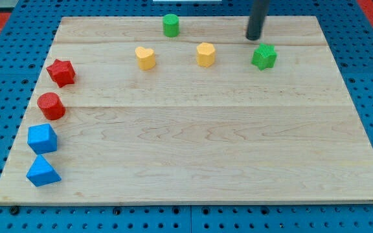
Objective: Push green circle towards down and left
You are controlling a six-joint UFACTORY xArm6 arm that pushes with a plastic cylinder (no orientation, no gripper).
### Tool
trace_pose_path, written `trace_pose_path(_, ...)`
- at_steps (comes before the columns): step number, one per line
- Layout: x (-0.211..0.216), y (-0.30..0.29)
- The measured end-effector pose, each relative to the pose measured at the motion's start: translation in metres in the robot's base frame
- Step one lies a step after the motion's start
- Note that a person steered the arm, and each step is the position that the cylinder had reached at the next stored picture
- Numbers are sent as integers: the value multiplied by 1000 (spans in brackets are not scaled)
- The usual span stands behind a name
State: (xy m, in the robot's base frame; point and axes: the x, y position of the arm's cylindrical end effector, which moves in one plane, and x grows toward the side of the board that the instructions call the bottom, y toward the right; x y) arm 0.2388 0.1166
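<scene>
Looking at the rod first: no fingers on this rig, so nothing to call apart, together or clamped, just the tip (254, 37) sitting on the surface (193, 155) near the view's top right, just above the green star (264, 57) and not clearly touching it. The green circle (170, 26) is well off to the view's left of the tip, right at the top edge, with nothing against it. Judging by that, the push looks not yet begun; the tip would need to get to the circle's upper right side before driving it down and left. Yellow heart (146, 57) sits just below and left of the circle, so it may get in the way. Yellow hexagon-like block (206, 54) lies between. No brands, labels or readable writing anywhere.
</scene>
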Motion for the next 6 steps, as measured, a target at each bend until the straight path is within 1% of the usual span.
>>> trace_pose_path(1, -19, -59)
trace_pose_path(3, -16, -184)
trace_pose_path(4, -26, -173)
trace_pose_path(5, -46, -186)
trace_pose_path(6, -42, -233)
